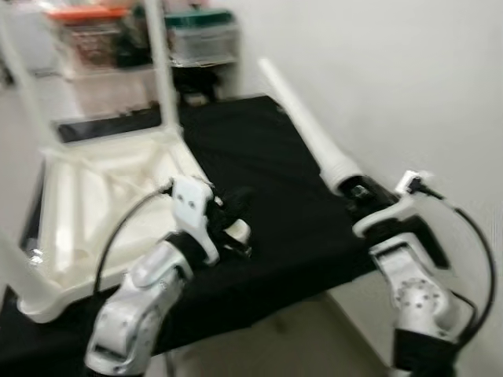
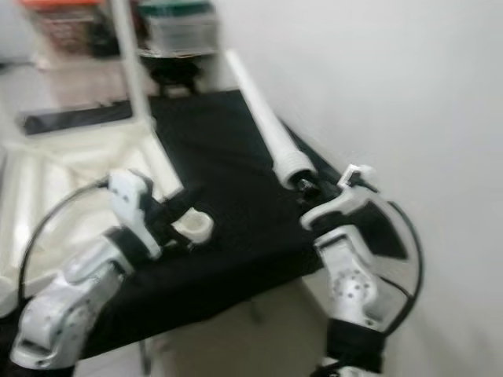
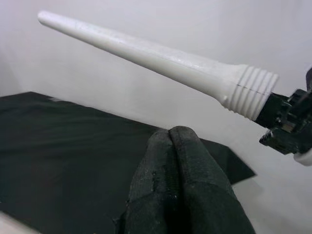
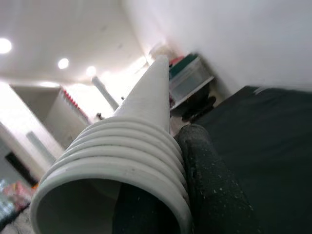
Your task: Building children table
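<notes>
While the right gripper (image 1: 357, 191) grasps the leg (image 1: 302, 118) by its threaded end, the taper points to the upper middle of the frame, sticking out free. At left lies the upturned tabletop (image 1: 102, 204) (legs already standing). The left gripper (image 3: 178, 146) is clenched empty, center frame.

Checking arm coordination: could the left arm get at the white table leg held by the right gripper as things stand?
Probably yes. The left gripper, jaws shut, points toward the table leg held up by the right gripper, with open air between them above the black tabletop.
</notes>
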You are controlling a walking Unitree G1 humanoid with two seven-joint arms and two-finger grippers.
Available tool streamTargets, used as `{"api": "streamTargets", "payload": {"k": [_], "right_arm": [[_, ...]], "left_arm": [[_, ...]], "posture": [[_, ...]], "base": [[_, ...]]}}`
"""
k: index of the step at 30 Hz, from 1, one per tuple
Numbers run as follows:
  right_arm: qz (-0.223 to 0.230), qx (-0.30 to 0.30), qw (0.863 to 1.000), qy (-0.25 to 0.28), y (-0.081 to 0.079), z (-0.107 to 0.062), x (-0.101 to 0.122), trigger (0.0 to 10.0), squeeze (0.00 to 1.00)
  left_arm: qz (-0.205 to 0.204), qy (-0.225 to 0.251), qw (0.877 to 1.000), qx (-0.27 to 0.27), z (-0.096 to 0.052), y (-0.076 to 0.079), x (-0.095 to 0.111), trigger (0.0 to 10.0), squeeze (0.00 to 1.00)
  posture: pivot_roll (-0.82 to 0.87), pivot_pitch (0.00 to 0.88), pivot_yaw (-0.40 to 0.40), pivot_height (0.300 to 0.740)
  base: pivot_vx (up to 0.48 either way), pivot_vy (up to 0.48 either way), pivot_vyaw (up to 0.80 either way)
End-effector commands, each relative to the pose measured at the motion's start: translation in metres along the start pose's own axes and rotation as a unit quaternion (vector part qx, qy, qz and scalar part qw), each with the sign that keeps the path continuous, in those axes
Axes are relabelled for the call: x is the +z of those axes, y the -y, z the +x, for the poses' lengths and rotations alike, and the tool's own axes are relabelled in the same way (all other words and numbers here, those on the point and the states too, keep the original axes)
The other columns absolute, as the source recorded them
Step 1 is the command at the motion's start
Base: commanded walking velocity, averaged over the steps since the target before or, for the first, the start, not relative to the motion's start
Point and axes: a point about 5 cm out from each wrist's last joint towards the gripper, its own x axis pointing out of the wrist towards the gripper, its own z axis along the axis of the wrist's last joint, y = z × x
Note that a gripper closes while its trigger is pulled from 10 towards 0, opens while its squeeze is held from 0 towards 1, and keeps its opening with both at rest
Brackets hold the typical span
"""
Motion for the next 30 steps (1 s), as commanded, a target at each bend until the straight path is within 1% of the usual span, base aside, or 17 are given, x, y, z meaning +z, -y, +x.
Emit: {"api": "streamTargets", "payload": {"k": [1, 3, 4, 6, 7, 10, 11, 12, 13, 14, 17, 18, 20, 21, 23, 28, 30], "right_arm": [[0.002, 0.013, 1.0, 0.015, -0.003, -0.001, 0.007, 10.0, 0.0], [0.003, 0.016, 1.0, 0.016, -0.003, -0.001, 0.007, 10.0, 0.0], [0.014, 0.024, 0.999, 0.02, -0.004, -0.002, 0.008, 10.0, 0.0], [0.014, 0.024, 0.999, 0.02, -0.004, -0.002, 0.008, 10.0, 0.0], [0.026, 0.038, 0.999, 0.027, -0.007, -0.003, 0.009, 10.0, 0.0], [0.059, 0.091, 0.993, 0.036, -0.015, -0.007, 0.012, 10.0, 0.0], [0.059, 0.091, 0.993, 0.036, -0.015, -0.007, 0.012, 10.0, 0.0], [0.071, 0.113, 0.99, 0.041, -0.018, -0.008, 0.014, 10.0, 0.0], [0.071, 0.113, 0.99, 0.041, -0.018, -0.008, 0.014, 10.0, 0.0], [0.076, 0.124, 0.988, 0.044, -0.02, -0.009, 0.015, 10.0, 0.0], [0.083, 0.192, 0.977, 0.046, -0.03, -0.015, 0.021, 10.0, 0.0], [0.083, 0.192, 0.977, 0.046, -0.03, -0.015, 0.021, 10.0, 0.0], [0.083, 0.243, 0.965, 0.045, -0.036, -0.021, 0.028, 10.0, 0.0], [0.083, 0.249, 0.964, 0.046, -0.037, -0.023, 0.03, 10.0, 0.0], [0.097, 0.267, 0.957, 0.053, -0.038, -0.026, 0.036, 10.0, 0.0], [0.087, 0.293, 0.951, 0.046, -0.04, -0.032, 0.04, 10.0, 0.0], [0.081, 0.323, 0.943, 0.031, -0.043, -0.038, 0.041, 10.0, 0.0]], "left_arm": [[-0.016, 0.004, 1.0, -0.008, 0.002, 0.002, 0.002, 10.0, 0.0], [-0.02, 0.007, 1.0, -0.009, 0.002, 0.002, 0.003, 10.0, 0.0], [-0.043, 0.02, 0.999, -0.013, 0.002, 0.001, 0.007, 10.0, 0.75], [-0.043, 0.02, 0.999, -0.013, 0.002, 0.001, 0.007, 10.0, 0.75], [-0.078, 0.038, 0.996, -0.022, 0.001, 0.0, 0.014, 10.0, 1.0], [-0.197, 0.105, 0.973, -0.053, 0.0, -0.005, 0.04, 10.0, 1.0], [-0.197, 0.105, 0.973, -0.053, 0.0, -0.005, 0.04, 10.0, 1.0], [-0.249, 0.128, 0.957, -0.071, -0.001, -0.009, 0.05, 10.0, 1.0], [-0.249, 0.128, 0.957, -0.071, -0.001, -0.009, 0.05, 10.0, 1.0], [-0.269, 0.134, 0.951, -0.077, -0.001, -0.01, 0.053, 10.0, 1.0], [-0.34, 0.155, 0.922, -0.101, -0.001, -0.013, 0.063, 10.0, 1.0], [-0.34, 0.155, 0.922, -0.101, -0.001, -0.013, 0.063, 10.0, 1.0], [-0.383, 0.173, 0.9, -0.118, -0.004, -0.015, 0.069, 10.0, 1.0], [-0.389, 0.175, 0.896, -0.121, -0.004, -0.016, 0.07, 10.0, 1.0], [-0.396, 0.177, 0.892, -0.125, -0.007, -0.018, 0.073, 10.0, 1.0], [-0.402, 0.18, 0.888, -0.133, -0.011, -0.02, 0.077, 10.0, 1.0], [-0.411, 0.181, 0.882, -0.146, -0.015, -0.02, 0.082, 10.0, 1.0]], "posture": [[-0.06, 0.0, 0.007, 0.74], [-0.06, 0.0, 0.007, 0.74], [-0.06, 0.0, 0.007, 0.74], [-0.06, 0.0, 0.007, 0.74], [-0.06, 0.0, 0.009, 0.74], [-0.06, 0.0, 0.008, 0.74], [-0.06, 0.0, 0.008, 0.74], [-0.06, 0.0, 0.009, 0.74], [-0.06, 0.0, 0.009, 0.74], [-0.06, 0.0, 0.009, 0.74], [-0.06, 0.0, 0.012, 0.74], [-0.06, 0.0, 0.012, 0.74], [-0.06, 0.0, 0.013, 0.74], [-0.06, 0.0, 0.013, 0.74], [-0.06, 0.0, 0.011, 0.74], [-0.05, 0.0, 0.01, 0.74], [-0.05, 0.0, 0.009, 0.74]], "base": [[0.0, 0.0, -0.8], [0.0, 0.0, -0.8], [0.0, 0.0, -0.62], [0.0, 0.0, -0.62], [0.0, 0.0, 0.0], [0.0, 0.0, 0.0], [0.0, 0.0, 0.0], [0.0, 0.0, 0.0], [0.0, 0.0, 0.0], [0.0, 0.0, 0.0], [0.0, 0.0, 0.0], [0.0, 0.0, 0.0], [0.0, 0.0, 0.0], [0.0, 0.0, 0.0], [0.0, 0.0, 0.0], [0.0, 0.0, 0.0], [0.0, 0.0, 0.0]]}}
